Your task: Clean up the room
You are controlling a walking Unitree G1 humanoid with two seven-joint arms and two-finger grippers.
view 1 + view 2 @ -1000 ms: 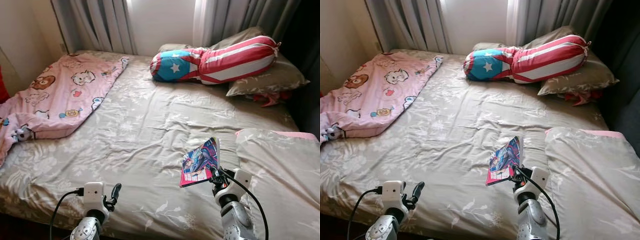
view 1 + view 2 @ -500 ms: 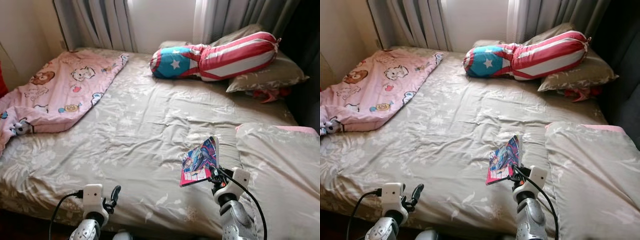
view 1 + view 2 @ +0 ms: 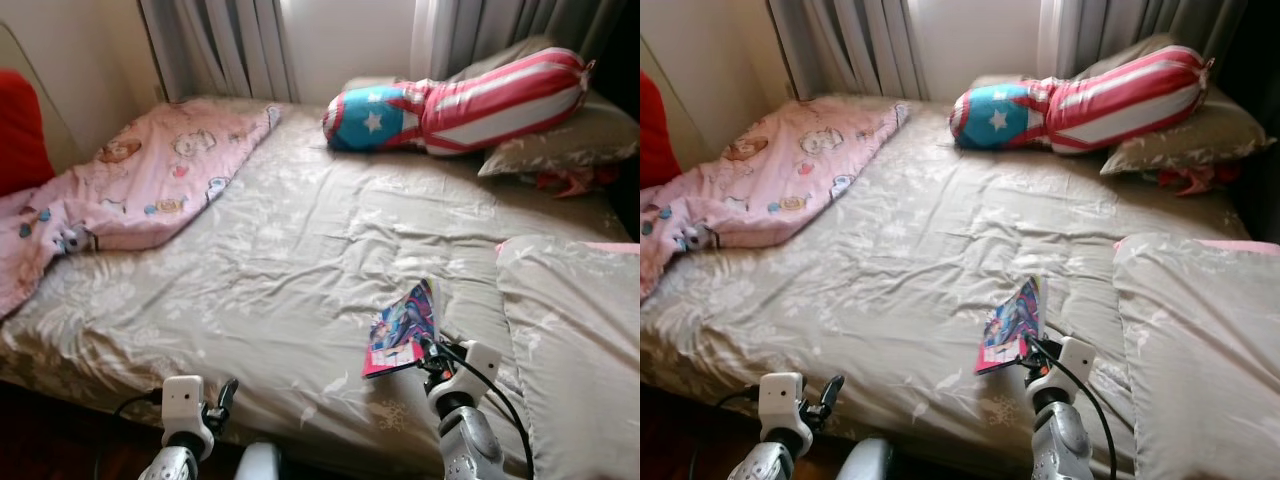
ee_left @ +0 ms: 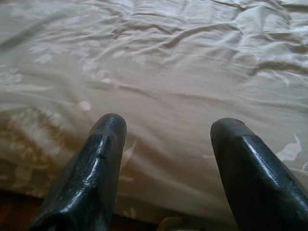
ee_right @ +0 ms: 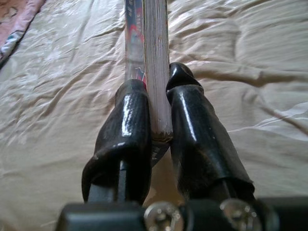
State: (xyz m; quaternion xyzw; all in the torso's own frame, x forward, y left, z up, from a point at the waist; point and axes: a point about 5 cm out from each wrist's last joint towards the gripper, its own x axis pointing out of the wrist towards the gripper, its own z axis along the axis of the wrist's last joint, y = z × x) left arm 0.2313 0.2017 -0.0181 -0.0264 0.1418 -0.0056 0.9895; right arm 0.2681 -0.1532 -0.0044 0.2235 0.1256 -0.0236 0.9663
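Head views, task's thing: a comic book with a bright cover, pinched by its lower corner in the right gripper and held up over the near right part of the bed.
Head views, long axis: the book stands tilted on edge, running up and away from the jaws toward the head of the bed, cover turned to the robot's left.
Head views, left gripper: low at the near edge of the bed, well apart from the book and carrying nothing; the right arm is the one that has it.
Head views, surroundings: a pink blanket lies on the far left of the bed, a striped bolster rests on the pillows by the curtains, and a grey pillow lies just to the right of the book.
Left wrist view, jaws: spread wide with bare grey sheet between the two fingers; nothing gripped.
Right wrist view, jaws: closed on the book, one finger on each side of its page block, which runs straight out along the fingers.
Judgement: the book is already secured, so the next move likely turns on carrying it edge-on to wherever it belongs; no such place can be made out here.
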